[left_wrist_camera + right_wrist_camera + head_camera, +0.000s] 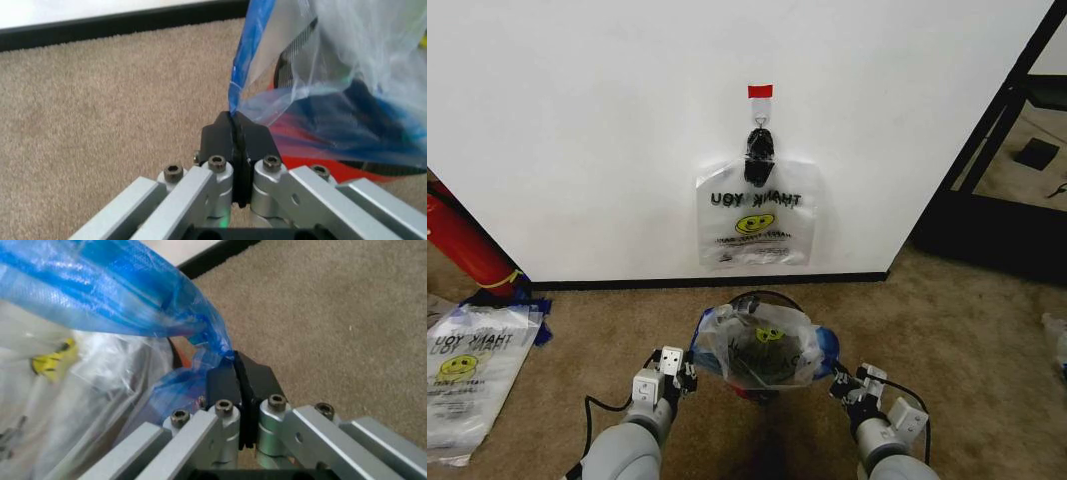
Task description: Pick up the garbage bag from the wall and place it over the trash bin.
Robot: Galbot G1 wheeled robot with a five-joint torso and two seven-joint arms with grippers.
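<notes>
The garbage bag (762, 345), translucent with a yellow smiley and blue edges, is spread over the black trash bin (767, 294) on the carpet just in front of me. My left gripper (689, 376) is shut on the bag's blue edge at the left side of the bin. In the left wrist view the closed gripper (232, 117) pinches that blue edge (250, 50). My right gripper (839, 385) is shut on the bag's right edge, and the right wrist view shows the gripper (235, 357) clamping blue plastic (120, 295). The bin's red base (360, 170) shows under the bag.
Another THANK YOU bag (755, 215) hangs from a black hook (759, 150) under a red tape strip (760, 91) on the white wall (577, 120). More bags (467, 375) lie on the floor at left by a red cylinder (462, 245). A black frame (997, 130) stands at right.
</notes>
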